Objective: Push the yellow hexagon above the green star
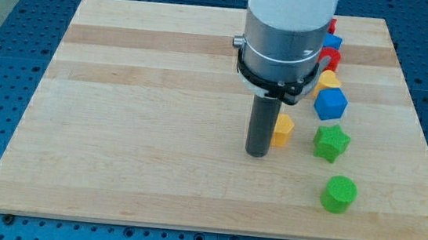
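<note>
The yellow hexagon (pixel 282 130) lies on the wooden board (pixel 134 128), partly hidden behind the rod. The green star (pixel 331 142) sits a little to its right, with a small gap between them. My tip (pixel 257 152) rests on the board right against the hexagon's left side, at its lower left. The rod rises into the large grey arm body that fills the view's top centre.
A green cylinder (pixel 339 194) lies below the star. A blue cube (pixel 330 104) sits above the star. Above it a column holds a yellow block (pixel 328 79), a red block (pixel 329 59), a blue block (pixel 332 42) and a red block (pixel 332 25), partly hidden by the arm.
</note>
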You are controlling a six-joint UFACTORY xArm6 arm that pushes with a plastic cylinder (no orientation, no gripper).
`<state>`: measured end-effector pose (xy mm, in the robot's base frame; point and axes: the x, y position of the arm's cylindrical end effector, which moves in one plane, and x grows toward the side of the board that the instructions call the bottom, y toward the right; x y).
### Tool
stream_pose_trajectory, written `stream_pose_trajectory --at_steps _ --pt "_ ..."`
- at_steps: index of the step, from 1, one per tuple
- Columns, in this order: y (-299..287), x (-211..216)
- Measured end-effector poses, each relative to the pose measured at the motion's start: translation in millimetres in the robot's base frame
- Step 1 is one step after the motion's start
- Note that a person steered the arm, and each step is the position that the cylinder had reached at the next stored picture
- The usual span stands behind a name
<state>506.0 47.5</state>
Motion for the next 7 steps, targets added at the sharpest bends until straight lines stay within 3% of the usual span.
stream_pose_trajectory --at_steps 2,3,4,7 --pt "42 -15" --pt "42 -17" --pt "4 -24" --pt "68 -44"
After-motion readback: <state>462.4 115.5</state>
